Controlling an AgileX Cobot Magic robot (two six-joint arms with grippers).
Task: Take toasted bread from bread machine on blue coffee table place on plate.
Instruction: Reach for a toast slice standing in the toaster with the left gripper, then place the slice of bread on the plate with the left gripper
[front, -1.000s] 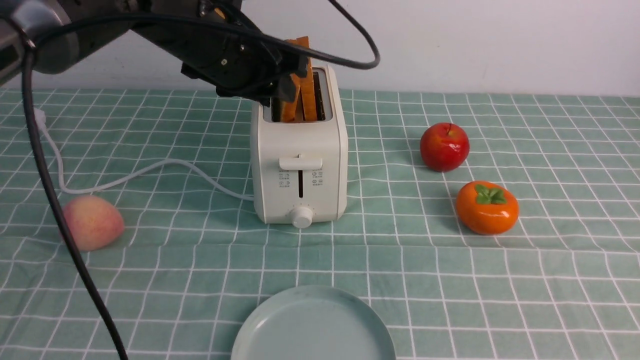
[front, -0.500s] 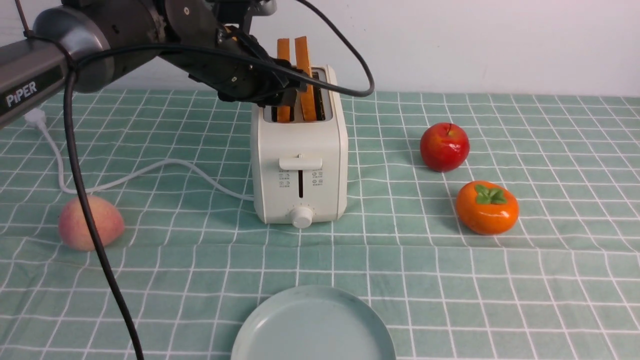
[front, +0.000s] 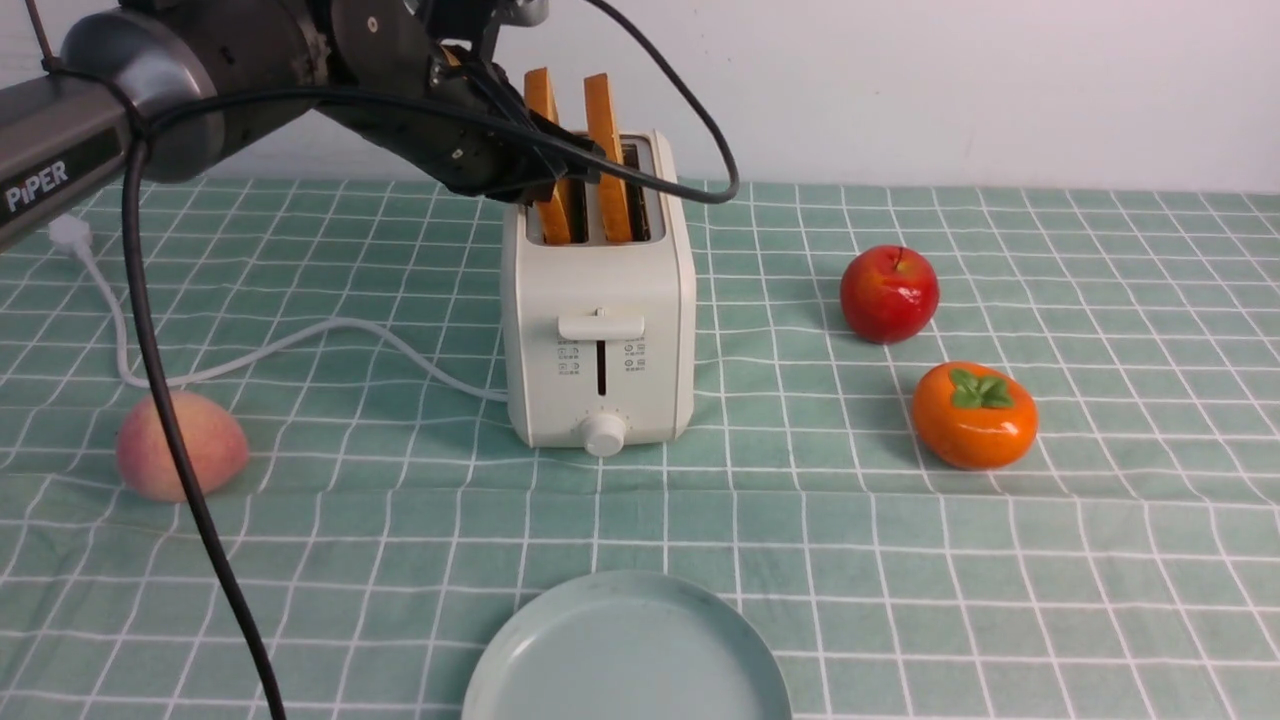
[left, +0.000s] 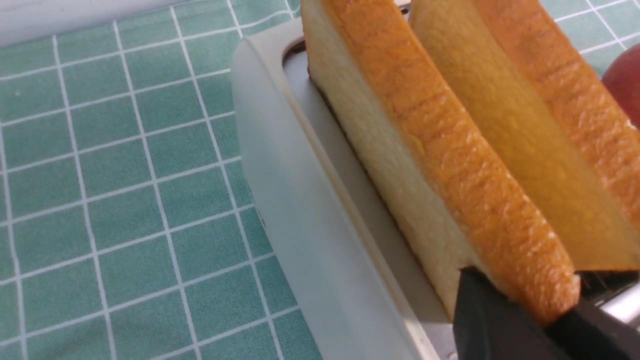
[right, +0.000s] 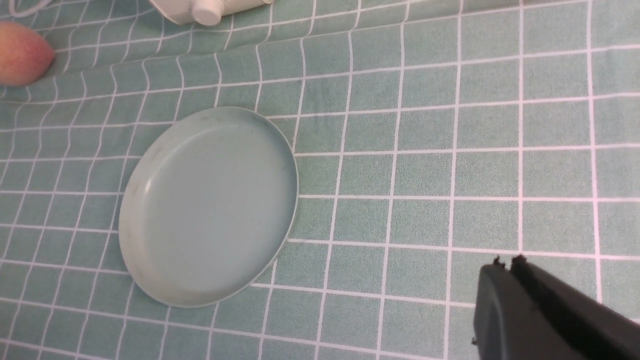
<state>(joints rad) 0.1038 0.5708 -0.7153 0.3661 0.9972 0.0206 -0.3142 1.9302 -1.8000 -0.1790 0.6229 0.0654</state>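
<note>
The cream-white bread machine (front: 600, 300) stands mid-table on the blue coffee table (front: 900, 560). Two slices of toasted bread stick up from its slots. The left slice (front: 540, 95) leans left, and my left gripper (front: 548, 170) is shut on its edge. In the left wrist view black fingers (left: 500, 320) pinch that slice (left: 440, 150) at its corner, with the other slice (left: 525, 135) close beside it. The second slice (front: 600, 110) stands free. The pale plate (front: 625, 650) lies at the front edge. My right gripper (right: 507, 262) hovers shut and holding nothing, beside the plate (right: 210, 205).
A red apple (front: 889, 294) and an orange persimmon (front: 975, 415) sit right of the bread machine. A peach (front: 180, 445) lies at the left. The white power cord (front: 300, 345) runs leftward from the bread machine. A wall closes the back.
My left gripper has shut on the left slice, which now leans left and stands a little higher. The arm has shifted a little and is still over the slots.
</note>
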